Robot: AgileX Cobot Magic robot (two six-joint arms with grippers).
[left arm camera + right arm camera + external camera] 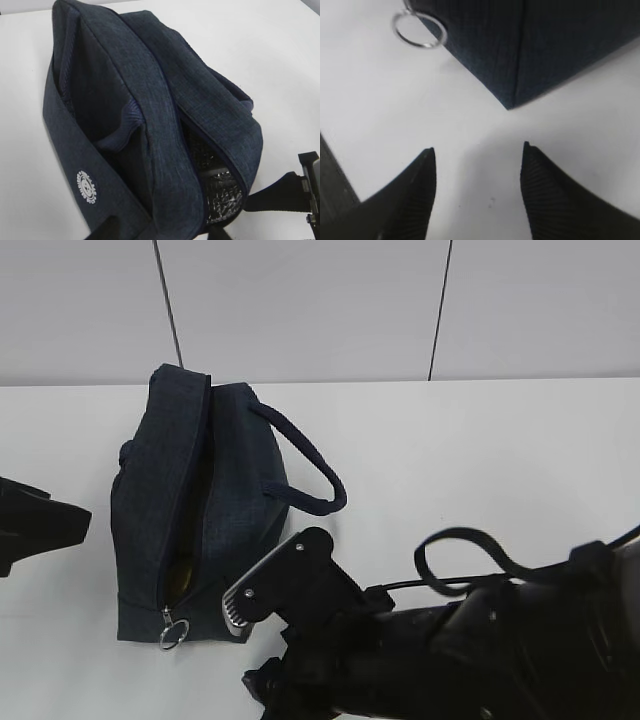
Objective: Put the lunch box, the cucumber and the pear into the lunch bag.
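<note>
The navy lunch bag lies on the white table, its zipper slit open along the top and its metal ring pull at the near end. A yellowish patch shows inside the slit, apparently the pear. The lunch box and the cucumber are hidden. The left wrist view shows the lunch bag close up, with silvery lining in its open mouth. My left gripper is left of the bag, open, with its tips barely in view. My right gripper is open and empty over bare table, by the bag's near corner and the ring pull.
The bag's padded handle loops out to the right. The right arm and its cable fill the lower right. The white table extends right and back to a grey wall.
</note>
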